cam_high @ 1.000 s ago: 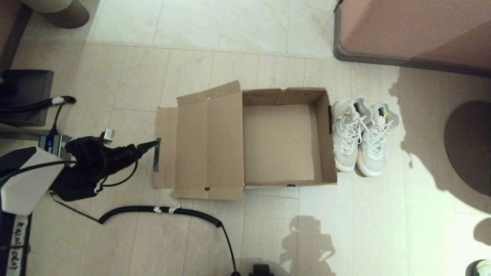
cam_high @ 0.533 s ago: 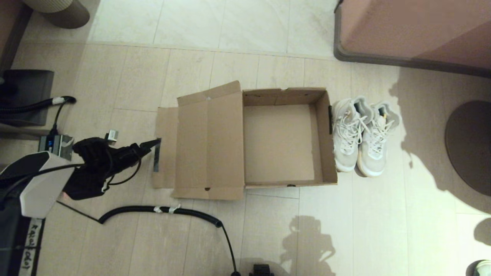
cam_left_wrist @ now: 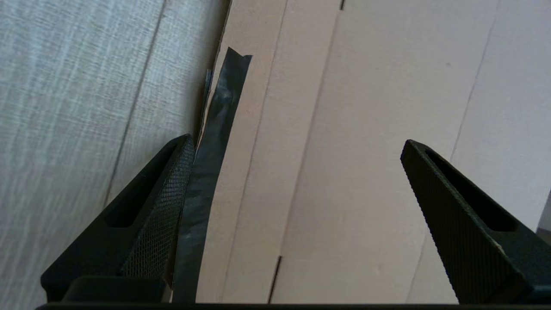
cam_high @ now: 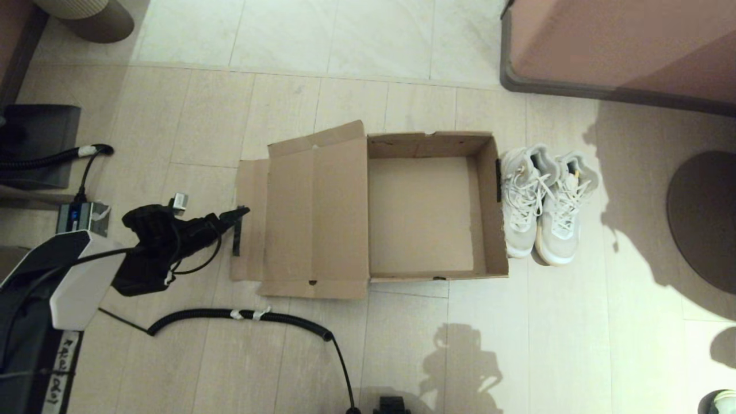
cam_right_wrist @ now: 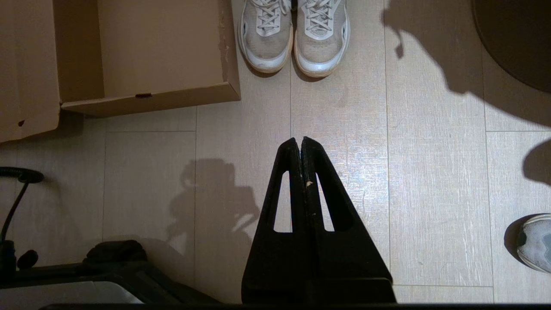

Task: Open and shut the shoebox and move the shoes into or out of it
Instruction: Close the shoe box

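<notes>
Here we see the left gripper (cam_left_wrist: pixel 297 146) spread wide at the dark tape strip (cam_left_wrist: pixel 211 142) on the open shoebox (cam_high: pixel 425 213) lid flap (cam_high: pixel 250 221), holding nothing. The shoes (cam_high: pixel 543 201) stand on the floor against the box's right wall. The right gripper (cam_right_wrist: pixel 300 144), fingers pressed together, hangs above bare floor.

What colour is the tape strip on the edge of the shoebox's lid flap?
The tape strip is black, on the brown shoebox. It shows best in the left wrist view.
</notes>
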`<state>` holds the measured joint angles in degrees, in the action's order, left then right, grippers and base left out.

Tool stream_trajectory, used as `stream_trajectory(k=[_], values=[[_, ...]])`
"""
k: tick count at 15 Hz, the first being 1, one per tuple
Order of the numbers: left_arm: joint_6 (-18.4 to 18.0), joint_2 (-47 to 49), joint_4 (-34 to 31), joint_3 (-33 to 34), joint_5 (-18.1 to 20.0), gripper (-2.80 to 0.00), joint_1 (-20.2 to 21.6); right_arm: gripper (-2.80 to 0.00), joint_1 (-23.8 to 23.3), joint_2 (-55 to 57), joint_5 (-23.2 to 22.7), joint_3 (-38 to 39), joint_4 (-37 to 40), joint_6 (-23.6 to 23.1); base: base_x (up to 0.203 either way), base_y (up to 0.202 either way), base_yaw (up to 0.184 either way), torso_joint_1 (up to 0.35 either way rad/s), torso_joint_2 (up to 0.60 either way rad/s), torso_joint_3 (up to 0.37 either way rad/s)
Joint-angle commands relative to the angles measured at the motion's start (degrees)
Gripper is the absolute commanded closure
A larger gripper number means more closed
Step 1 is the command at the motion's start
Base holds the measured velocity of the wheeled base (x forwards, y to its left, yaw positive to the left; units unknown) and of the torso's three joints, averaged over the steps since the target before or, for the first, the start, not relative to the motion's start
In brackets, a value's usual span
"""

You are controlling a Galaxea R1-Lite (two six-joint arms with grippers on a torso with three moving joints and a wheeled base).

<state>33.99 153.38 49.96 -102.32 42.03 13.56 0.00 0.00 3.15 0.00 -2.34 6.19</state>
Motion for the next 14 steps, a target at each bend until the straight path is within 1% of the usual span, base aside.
stream_trajectory(k=[1, 4, 9, 12, 14], values=[[0.20, 1.28, -0.09, -1.53, 0.16, -2.80, -0.08, 0.00, 0.00, 0.09, 0.02, 0.79, -0.03, 0.05, 0.000, 0.000, 0.000, 0.000, 0.00, 0.000], [0.20, 1.75, 0.05, -1.65, -0.55, -2.80, 0.15, 0.00, 0.04, 0.09, 0.02, 0.79, -0.03, 0.05, 0.000, 0.000, 0.000, 0.000, 0.00, 0.000], [0.50, 0.94, -0.04, -1.48, -0.44, -2.80, -0.46, 0.00, 0.00, 0.09, 0.02, 0.79, -0.03, 0.05, 0.000, 0.000, 0.000, 0.000, 0.00, 0.000], [4.62, 0.19, 0.11, -1.42, -0.29, -2.80, -1.40, 0.00, 0.00, 0.09, 0.02, 0.79, -0.03, 0.05, 0.000, 0.000, 0.000, 0.000, 0.00, 0.000], [5.04, 0.08, 0.23, -1.39, -0.29, -2.80, -1.86, 0.00, 0.01, 0.09, 0.02, 0.79, -0.03, 0.05, 0.000, 0.000, 0.000, 0.000, 0.00, 0.000]])
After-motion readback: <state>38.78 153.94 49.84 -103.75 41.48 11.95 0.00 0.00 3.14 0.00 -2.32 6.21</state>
